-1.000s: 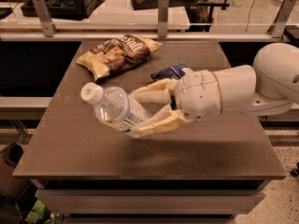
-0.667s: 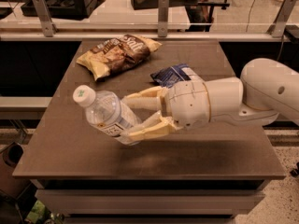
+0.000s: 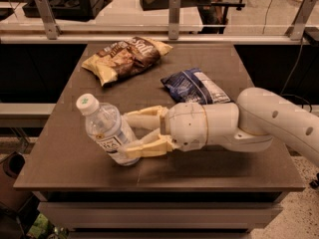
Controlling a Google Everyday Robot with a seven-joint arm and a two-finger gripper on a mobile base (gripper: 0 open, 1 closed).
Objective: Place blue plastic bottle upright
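The blue plastic bottle [image 3: 103, 129] is clear, with a white cap and a white label. It stands at the front left of the brown table [image 3: 65, 158], tilted with its cap leaning up and to the left and its base at or just above the tabletop. My gripper [image 3: 125, 134] reaches in from the right. Its two cream fingers [image 3: 145, 147] are closed around the bottle's lower half, one behind it and one in front.
A brown-and-yellow chip bag [image 3: 125, 59] lies at the back left of the table. A dark blue snack bag [image 3: 195, 85] lies just behind my wrist. The table's front edge is close below the bottle. A rail with metal posts [image 3: 173, 15] runs behind the table.
My gripper has moved left and down toward the front of the table with the bottle. The bottle has tipped from nearly lying to more upright, with its base now at the tabletop.
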